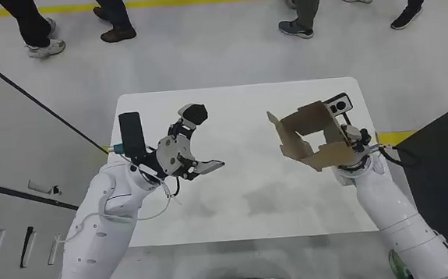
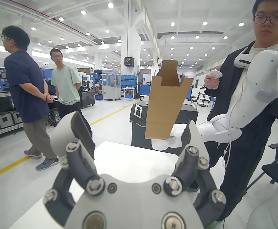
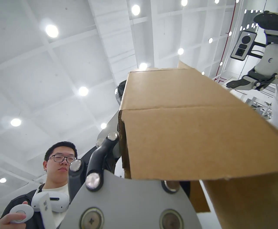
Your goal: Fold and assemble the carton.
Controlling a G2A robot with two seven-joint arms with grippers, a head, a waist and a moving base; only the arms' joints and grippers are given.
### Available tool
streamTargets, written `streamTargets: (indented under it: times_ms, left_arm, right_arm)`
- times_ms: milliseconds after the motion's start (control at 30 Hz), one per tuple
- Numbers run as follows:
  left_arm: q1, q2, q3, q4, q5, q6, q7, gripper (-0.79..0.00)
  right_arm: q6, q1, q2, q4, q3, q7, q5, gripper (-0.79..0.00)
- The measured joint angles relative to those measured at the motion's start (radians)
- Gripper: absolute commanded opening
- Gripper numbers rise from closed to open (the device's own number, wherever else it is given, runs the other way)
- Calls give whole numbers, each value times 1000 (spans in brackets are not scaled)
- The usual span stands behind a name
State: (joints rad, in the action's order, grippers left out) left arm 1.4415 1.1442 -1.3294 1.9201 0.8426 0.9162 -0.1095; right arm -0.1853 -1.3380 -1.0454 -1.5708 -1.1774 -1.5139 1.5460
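Now | left end effector (image 1: 204,138) spread | right end effector (image 1: 352,141) pinching carton (image 1: 310,118) above table (image 1: 245,107) | black cabinet (image 1: 444,163) alongside

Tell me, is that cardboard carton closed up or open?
Open. The carton is a hollow sleeve with its end flaps sticking out unfolded, held by the right gripper.

We are in a large, open robotics lab or factory-style workshop hall. We see a high white gridded ceiling (image 3: 71,56) with rows of round recessed lamps (image 3: 52,30), a glossy pale grey floor (image 1: 225,46) marked with yellow painted lines (image 2: 113,113), racks of blue plastic storage bins (image 2: 128,80), a white glass-fronted machine cabinet (image 2: 111,90) and a white rectangular worktable (image 1: 237,107).
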Motion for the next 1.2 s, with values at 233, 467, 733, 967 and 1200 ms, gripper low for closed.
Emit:
streamTargets:
  times_ms: [233,467,733,967,1200]
  left_arm:
    - [-11,-13,-35,-14,-72,74,66,0]
    - [-11,-12,-35,-14,-71,72,62,0]
    - [-11,-12,-35,-14,-71,72,63,0]
    - [-12,-12,-26,3,-74,55,72,0]
    - [-28,-11,-5,11,-83,50,86,-785]
  right_arm:
    - [-60,-2,-19,4,9,-7,-7,-785]
    - [-60,-2,-19,4,9,-7,-7,-785]
    - [-60,-2,-19,4,9,-7,-7,-785]
    - [-57,-7,-21,-7,5,15,-28,-785]
    - [-63,-22,-27,36,-26,-21,-71,-785]
